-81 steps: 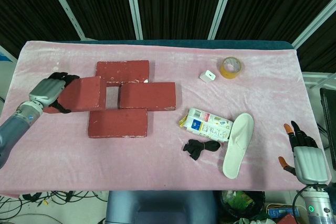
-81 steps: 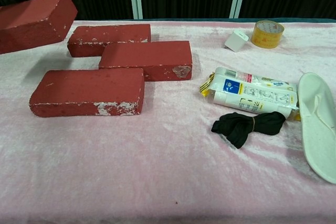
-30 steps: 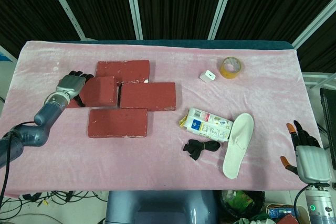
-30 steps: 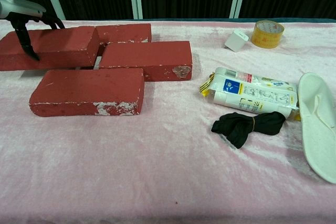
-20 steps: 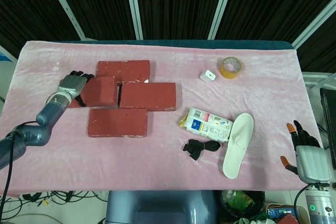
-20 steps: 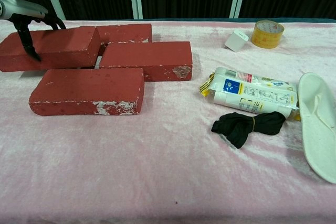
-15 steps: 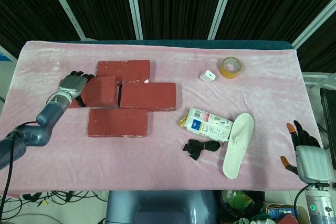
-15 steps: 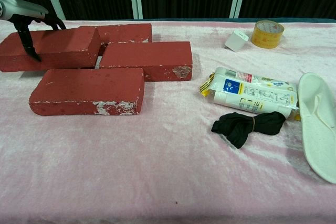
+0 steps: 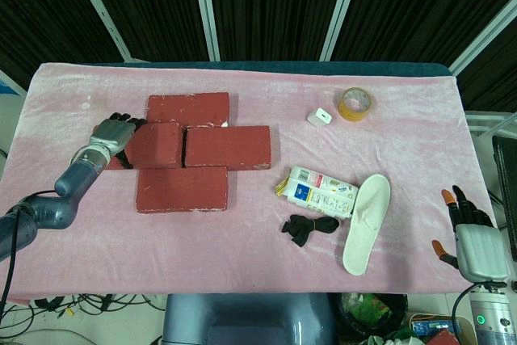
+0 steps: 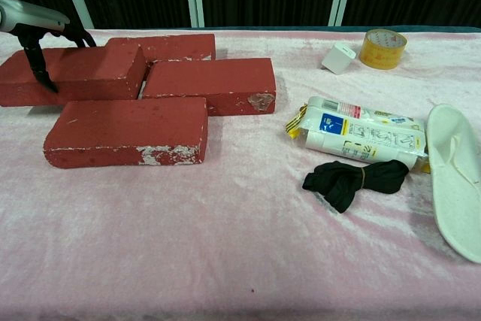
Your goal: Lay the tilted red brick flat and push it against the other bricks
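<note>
Red rectangular clay brick lay flat in our left hand, fingers wrapping its end; next, we judged, a final nudge toward the neighbouring bricks beyond our fingertips.

place: lab test booth | cues: black curtain panels; pink-clothed table; floor cables

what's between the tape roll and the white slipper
In the head view, bare pink cloth separates the tape roll from the white slipper; the white box sits off to the side.
</note>
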